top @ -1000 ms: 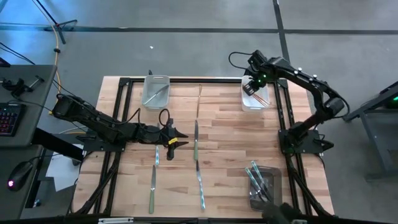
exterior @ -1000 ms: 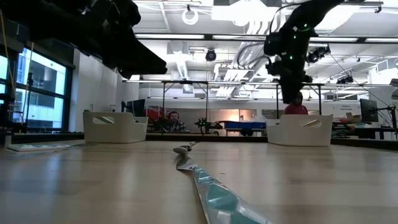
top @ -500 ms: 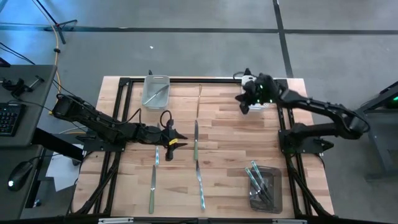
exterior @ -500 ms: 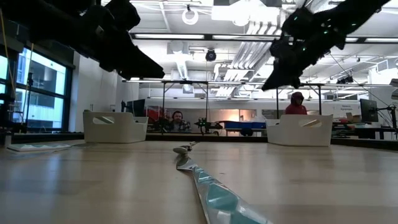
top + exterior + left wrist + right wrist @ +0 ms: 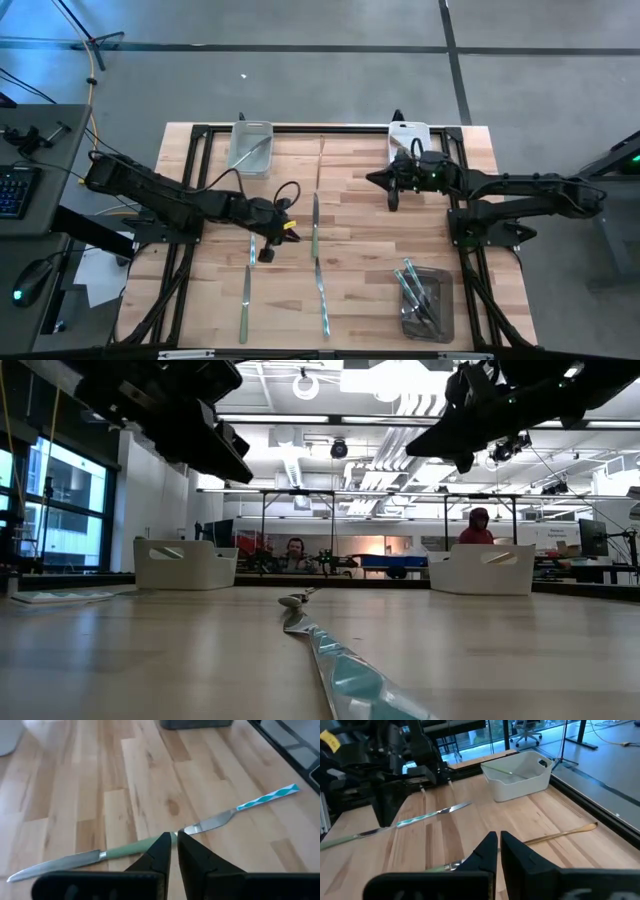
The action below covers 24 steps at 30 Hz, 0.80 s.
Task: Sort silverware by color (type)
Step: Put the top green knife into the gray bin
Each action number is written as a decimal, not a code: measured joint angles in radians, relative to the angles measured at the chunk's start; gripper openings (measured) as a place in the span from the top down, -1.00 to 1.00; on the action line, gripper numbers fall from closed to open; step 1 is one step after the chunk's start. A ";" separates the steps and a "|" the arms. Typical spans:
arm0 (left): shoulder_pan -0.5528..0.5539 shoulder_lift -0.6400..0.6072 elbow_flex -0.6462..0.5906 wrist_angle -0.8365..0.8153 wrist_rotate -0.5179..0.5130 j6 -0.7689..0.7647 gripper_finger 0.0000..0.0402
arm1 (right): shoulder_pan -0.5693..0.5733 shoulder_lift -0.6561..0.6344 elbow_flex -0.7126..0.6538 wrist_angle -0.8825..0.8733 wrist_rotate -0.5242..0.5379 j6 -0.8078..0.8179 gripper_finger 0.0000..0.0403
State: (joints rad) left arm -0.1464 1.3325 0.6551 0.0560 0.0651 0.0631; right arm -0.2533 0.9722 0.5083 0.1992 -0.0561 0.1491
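Overhead, I noted five pieces of silverware lying flat on the counter [image 5: 370, 230], each with its long axis running from the near edge to the far edge. Two lay end to end in the left column: a blue-striped knife [image 5: 252, 248] and a green-handled knife [image 5: 244, 305]. Another green-handled knife [image 5: 314, 225] and a blue-striped piece [image 5: 321, 295] formed the middle column. A slim gold piece [image 5: 323, 150] lay near the far edge.

My left gripper [image 5: 268, 237] hung between the left and middle columns, fingers nearly pressed together; its wrist view showed nothing between them. My right gripper [image 5: 393, 190] hovered over the counter just before the far right white bin [image 5: 408, 135], fingers pressed together and empty.

Further silverware lay in the far left bin [image 5: 251, 147] and the near right grey bin [image 5: 424, 303].
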 joint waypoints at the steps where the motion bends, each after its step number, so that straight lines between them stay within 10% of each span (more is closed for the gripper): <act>1: 0.008 0.007 0.015 -0.024 0.009 0.001 0.89 | 0.013 0.000 0.000 0.000 0.010 0.000 0.96; 24: 0.068 0.489 0.497 -0.481 0.135 0.399 0.32 | 0.067 0.025 -0.001 -0.007 0.064 -0.045 0.96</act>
State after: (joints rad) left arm -0.0780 1.8217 1.1524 -0.4250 0.1997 0.4624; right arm -0.1866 0.9970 0.5076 0.1917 0.0082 0.1041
